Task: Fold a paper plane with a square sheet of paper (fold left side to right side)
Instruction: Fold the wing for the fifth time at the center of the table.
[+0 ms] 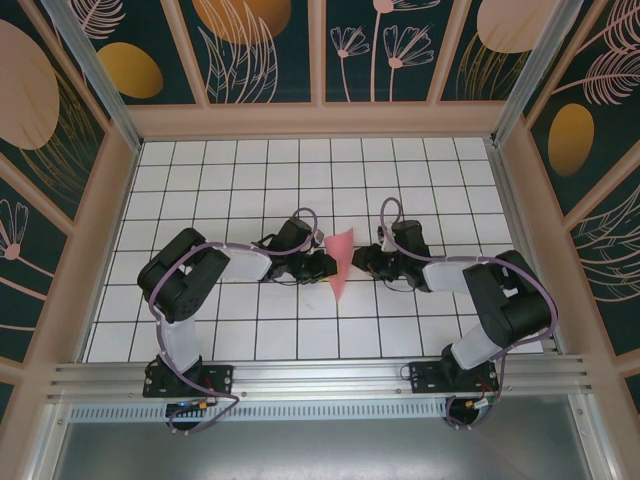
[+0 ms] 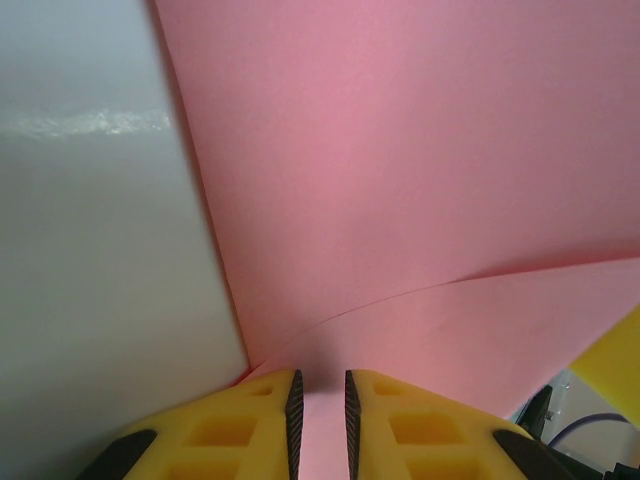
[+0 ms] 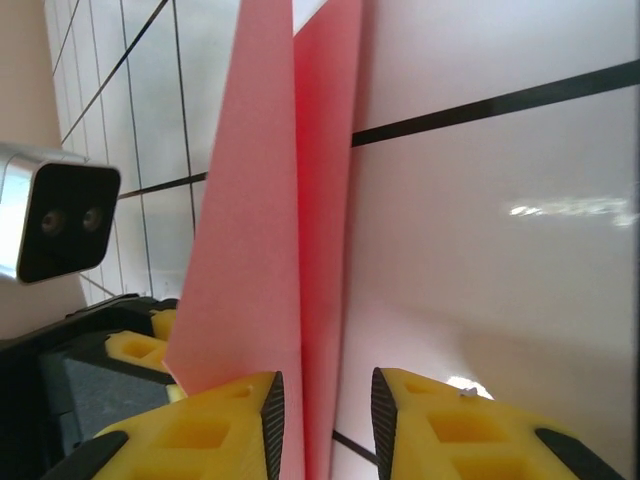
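Left gripper [image 2: 320, 405] is nearly closed, its slot filled by the pink paper [image 2: 420, 180]; whether it is clamped cannot be told. Right gripper [image 3: 325, 415] is parted astride a raised flap, bare table [image 3: 500, 250] seen beside it. Paper is laid mid-table between both grippers, tip pointed toward the bases.
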You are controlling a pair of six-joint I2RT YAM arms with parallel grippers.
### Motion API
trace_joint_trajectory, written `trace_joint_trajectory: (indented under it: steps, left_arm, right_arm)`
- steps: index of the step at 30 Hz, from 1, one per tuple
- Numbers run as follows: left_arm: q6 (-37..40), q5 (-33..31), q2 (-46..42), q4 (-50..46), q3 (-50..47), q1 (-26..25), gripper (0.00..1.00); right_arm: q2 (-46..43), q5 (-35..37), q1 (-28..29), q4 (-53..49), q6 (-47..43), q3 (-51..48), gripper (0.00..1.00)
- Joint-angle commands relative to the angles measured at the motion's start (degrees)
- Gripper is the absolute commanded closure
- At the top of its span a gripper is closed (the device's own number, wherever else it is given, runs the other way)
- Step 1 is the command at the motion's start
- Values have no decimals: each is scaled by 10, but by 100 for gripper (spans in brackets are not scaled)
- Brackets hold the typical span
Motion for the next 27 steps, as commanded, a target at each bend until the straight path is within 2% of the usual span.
trace_joint_trajectory:
  steps: [1, 8, 27]
  left_arm:
    - [10, -48, 31, 10, -1, -5, 77]
    - [10, -47, 31, 9, -2, -5, 78]
    - [28, -69, -10, -12, -9, -4, 80]
  right_arm:
    - [10, -15, 16, 27, 7, 21, 65]
    - [37, -14, 33, 38, 12, 34, 57]
    - [86, 39, 37, -34, -8, 61, 57]
